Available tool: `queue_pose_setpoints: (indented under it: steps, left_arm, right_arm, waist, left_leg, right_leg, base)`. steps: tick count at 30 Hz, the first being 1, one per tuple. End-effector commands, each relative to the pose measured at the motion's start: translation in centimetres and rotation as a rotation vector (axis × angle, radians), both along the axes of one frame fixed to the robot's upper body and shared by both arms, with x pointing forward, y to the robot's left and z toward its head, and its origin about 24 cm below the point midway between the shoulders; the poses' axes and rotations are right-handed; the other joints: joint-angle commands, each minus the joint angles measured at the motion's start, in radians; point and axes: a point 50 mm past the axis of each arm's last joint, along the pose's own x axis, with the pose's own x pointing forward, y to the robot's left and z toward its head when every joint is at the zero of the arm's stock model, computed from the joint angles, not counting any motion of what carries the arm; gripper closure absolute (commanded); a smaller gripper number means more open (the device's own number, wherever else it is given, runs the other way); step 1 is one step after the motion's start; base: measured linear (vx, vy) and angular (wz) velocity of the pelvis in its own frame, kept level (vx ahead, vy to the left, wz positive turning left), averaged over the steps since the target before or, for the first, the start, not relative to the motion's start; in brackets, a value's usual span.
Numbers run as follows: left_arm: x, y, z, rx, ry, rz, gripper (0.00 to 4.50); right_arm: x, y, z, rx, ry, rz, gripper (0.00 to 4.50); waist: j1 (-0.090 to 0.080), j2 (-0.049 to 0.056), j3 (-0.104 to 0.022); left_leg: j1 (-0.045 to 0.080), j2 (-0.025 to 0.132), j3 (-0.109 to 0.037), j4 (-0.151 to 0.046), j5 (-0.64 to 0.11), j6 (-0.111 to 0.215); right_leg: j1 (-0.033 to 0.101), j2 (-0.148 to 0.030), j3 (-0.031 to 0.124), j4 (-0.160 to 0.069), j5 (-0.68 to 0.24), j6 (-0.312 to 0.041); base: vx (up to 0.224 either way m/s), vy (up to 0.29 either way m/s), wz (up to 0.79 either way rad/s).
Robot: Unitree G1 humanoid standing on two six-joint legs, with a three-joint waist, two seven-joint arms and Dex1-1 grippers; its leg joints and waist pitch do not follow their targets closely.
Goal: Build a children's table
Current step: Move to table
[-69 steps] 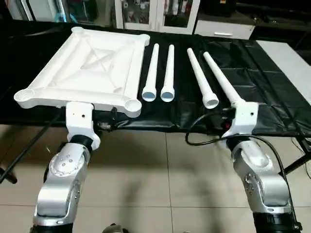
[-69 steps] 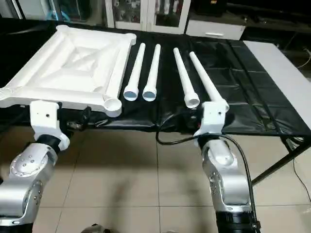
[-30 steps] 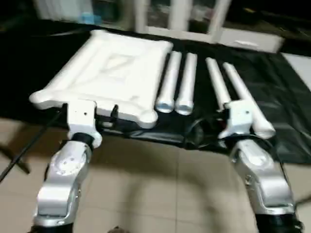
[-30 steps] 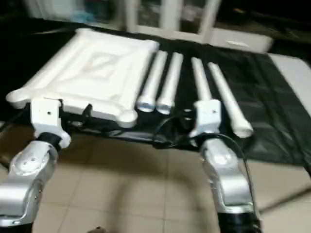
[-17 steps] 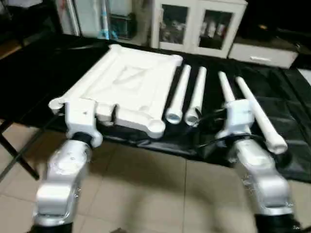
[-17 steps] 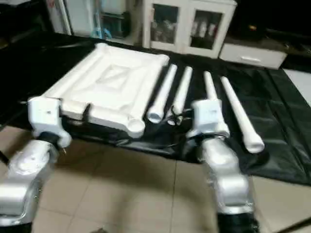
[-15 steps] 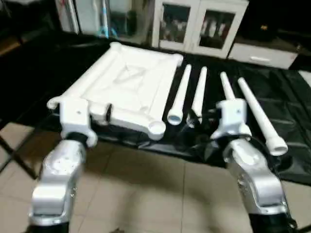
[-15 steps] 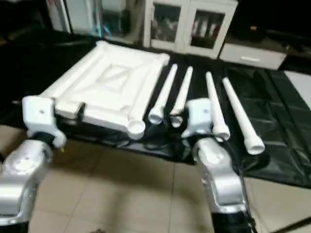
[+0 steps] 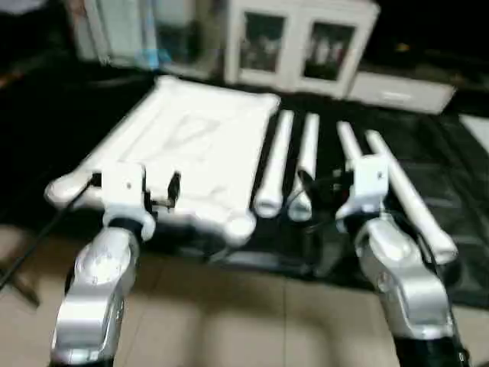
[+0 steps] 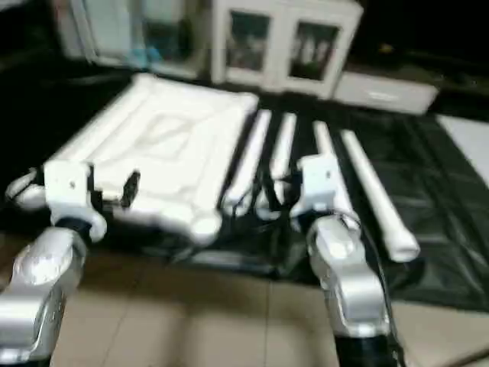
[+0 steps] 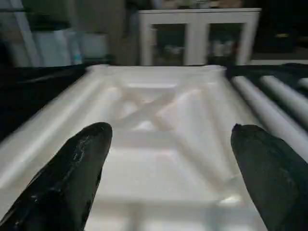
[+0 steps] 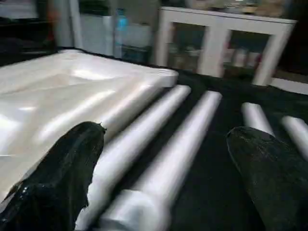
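Observation:
The children's table top [image 9: 187, 141] lies upside down on the left of the black-covered work table [image 9: 451, 164], its X-braced ribs [image 11: 161, 113] and a round corner socket [image 9: 239, 226] facing up. Four white legs lie side by side to its right: two close together [image 9: 273, 164] [image 9: 306, 160] and two more [image 9: 348, 141] [image 9: 409, 195]. My left gripper [image 11: 168, 132] is open over the top's near edge. My right gripper [image 12: 166, 132] is open just above the near ends of the paired legs [image 12: 144, 139], with nothing between its fingers.
White glass-door cabinets [image 9: 298, 46] stand behind the work table. A black cable [image 9: 325, 183] loops by my right wrist. Tiled floor [image 9: 229, 321] lies below my forearms, before the table's front edge. A pale surface [image 9: 477, 130] adjoins at far right.
The camera has shifted. Both arms have come forward from the table's front edge to over the parts. The right gripper went left, from the outer legs to the paired legs.

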Motion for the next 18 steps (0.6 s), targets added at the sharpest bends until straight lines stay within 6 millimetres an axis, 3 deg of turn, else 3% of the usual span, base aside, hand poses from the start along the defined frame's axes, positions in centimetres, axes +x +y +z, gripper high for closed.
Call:
queue_pose_setpoints:
  steps: [1,2,3,4,5,6,7,8,9,10,11,12,13,14,15,16,17,18]
  left_arm:
    - [0.1,-0.94,0.07,-0.007,-0.008,-0.032,0.05]
    - [0.08,-0.93,0.06,-0.01,-0.008,-0.033,0.05]
    - [0.06,-0.93,0.05,-0.014,-0.008,-0.035,0.05]
    - [0.05,-0.92,0.05,-0.016,-0.009,-0.036,0.05]
    - [0.04,-0.92,0.05,-0.019,-0.008,-0.037,0.05]
    - [0.04,-0.93,0.04,-0.021,-0.007,-0.038,0.05]
    - [0.04,-0.93,0.04,-0.024,-0.006,-0.039,0.05]
    - [0.01,-0.93,0.02,-0.027,-0.005,-0.039,0.05]
    - [-0.01,-0.96,-0.01,-0.038,-0.003,-0.043,0.05]
    - [-0.02,-0.97,-0.02,-0.038,-0.003,-0.042,0.05]
    - [-0.02,-0.99,-0.02,-0.039,-0.003,-0.04,0.05]
    - [-0.01,-0.99,-0.02,-0.039,-0.003,-0.04,0.05]
    - [0.01,-1.0,-0.01,-0.036,-0.003,-0.038,0.05]
    - [0.03,-0.93,-0.02,-0.028,-0.004,-0.032,0.05]
    - [0.03,-0.89,-0.03,-0.025,-0.004,-0.03,0.05]
    - [0.04,-0.88,-0.03,-0.024,-0.005,-0.029,0.05]
    - [0.09,-0.81,0.0,-0.018,-0.007,-0.028,0.05]
    - [0.1,-0.78,0.02,-0.015,-0.009,-0.028,0.05]
  right_arm:
    - [0.09,-0.99,0.31,-0.02,-0.008,-0.036,0.0]
    - [0.09,-0.98,0.28,-0.022,-0.008,-0.036,0.0]
    - [0.09,-0.96,0.25,-0.022,-0.008,-0.036,0.0]
    - [0.09,-0.94,0.23,-0.022,-0.007,-0.037,0.0]
    - [0.11,-0.95,0.21,-0.023,-0.007,-0.039,0.0]
    - [0.13,-0.96,0.21,-0.023,-0.007,-0.041,0.0]
    - [0.15,-0.96,0.2,-0.025,-0.007,-0.043,0.0]
    - [0.18,-1.04,0.16,-0.027,-0.006,-0.05,0.0]
    - [0.21,-1.14,0.1,-0.022,-0.002,-0.056,0.0]
    - [0.2,-1.17,0.11,-0.021,-0.002,-0.057,0.0]
    - [0.19,-1.27,0.11,-0.021,-0.002,-0.059,0.0]
    - [0.19,-1.28,0.11,-0.021,-0.002,-0.059,0.0]
    - [0.18,-1.32,0.12,-0.015,0.001,-0.057,0.0]
    - [0.12,-1.31,0.11,-0.017,0.001,-0.056,0.0]
    - [0.1,-1.29,0.1,-0.019,0.001,-0.056,0.0]
    - [0.09,-1.29,0.1,-0.02,0.001,-0.056,0.0]
    - [0.07,-1.24,0.09,-0.026,0.003,-0.054,0.0]
    - [0.06,-1.21,0.08,-0.028,0.004,-0.053,0.0]
  waist:
    - [0.039,-0.019,-0.057]
    - [0.05,-0.019,-0.067]
    - [0.049,-0.002,-0.066]
    - [0.044,0.007,-0.06]
    - [0.037,0.018,-0.054]
    - [0.031,0.063,-0.06]
    - [-0.016,0.093,-0.051]
    - [-0.024,0.095,-0.062]
    - [-0.023,0.082,-0.072]
    - [-0.023,0.082,-0.069]
    - [-0.018,0.059,-0.059]
    - [-0.011,0.035,-0.05]
    - [-0.011,0.002,-0.049]
    - [0.009,-0.012,-0.045]
    - [0.039,-0.01,-0.057]
    - [0.045,-0.004,-0.059]
    - [0.028,0.019,-0.059]
    - [0.022,0.022,-0.06]
  left_leg:
    - [-0.101,-0.006,-0.069,0.045,-0.128,0.091]
    - [-0.138,-0.002,-0.092,0.07,-0.043,0.104]
    - [-0.191,-0.003,-0.122,0.074,0.109,0.086]
    - [-0.189,0.01,-0.127,0.05,0.154,0.082]
    - [-0.183,0.017,-0.128,0.012,0.205,0.084]
    - [-0.125,0.03,-0.119,-0.071,0.296,0.113]
    - [-0.062,0.107,-0.195,-0.103,0.212,0.22]
    - [0.003,0.147,-0.229,-0.099,0.17,0.274]
    - [0.036,0.166,-0.249,-0.083,0.18,0.372]
    - [0.029,0.16,-0.246,-0.079,0.225,0.408]
    - [0.005,0.137,-0.211,-0.084,0.297,0.483]
    - [-0.031,0.079,-0.156,-0.074,0.176,0.436]
    - [-0.063,0.032,-0.122,-0.059,0.068,0.372]
    - [-0.116,-0.019,-0.093,-0.027,0.025,0.312]
    - [-0.142,-0.006,-0.113,-0.001,0.056,0.206]
    - [-0.15,0.005,-0.119,-0.017,0.111,0.164]
    - [-0.127,0.022,-0.12,-0.06,0.254,0.082]
    - [-0.113,0.028,-0.121,-0.058,0.278,0.076]
  right_leg:
    - [0.154,-0.186,0.178,-0.18,-0.28,-0.207]
    - [0.179,-0.195,0.187,-0.171,-0.236,-0.239]
    - [0.176,-0.155,0.141,-0.135,0.098,-0.312]
    - [0.157,-0.139,0.115,-0.133,0.169,-0.338]
    - [0.136,-0.1,0.075,-0.127,0.184,-0.34]
    - [0.107,-0.018,0.002,-0.121,0.105,-0.261]
    - [0.032,0.049,-0.032,-0.023,-0.021,-0.147]
    - [-0.019,0.032,-0.02,0.004,-0.093,-0.107]
    - [-0.054,0.011,-0.007,0.033,-0.094,-0.034]
    - [-0.067,0.01,-0.004,0.043,-0.073,0.004]
    - [-0.084,-0.001,0.011,0.038,-0.002,0.066]
    - [-0.057,-0.015,0.033,-0.039,0.072,0.024]
    - [-0.021,-0.034,0.06,-0.092,0.096,0.004]
    - [0.035,-0.078,0.104,-0.13,0.054,-0.032]
    - [0.086,-0.142,0.148,-0.139,0.023,-0.073]
    - [0.092,-0.133,0.135,-0.122,0.068,-0.085]
    - [0.054,-0.049,0.081,-0.073,0.336,-0.094]
    - [0.042,-0.038,0.075,-0.069,0.389,-0.103]
  base:
    - [0.109,-0.04,-0.18]
    - [0.148,-0.007,-0.06]
    - [0.222,-0.001,-0.05]
    - [0.148,0.0,-0.05]
    - [0.137,0.019,0.03]
    - [0.063,0.013,0.02]
    - [0.145,0.055,-0.01]
    - [0.167,0.064,0.06]
    - [0.167,0.064,0.06]
    - [0.137,0.034,0.13]
    - [0.078,0.007,0.04]
    - [0.078,0.007,0.04]
    - [0.0,0.0,0.0]
    - [0.018,-0.072,0.06]
    - [0.018,-0.072,0.06]
    - [0.01,-0.077,0.0]
    - [0.023,-0.057,-0.04]
    - [0.023,-0.057,-0.04]
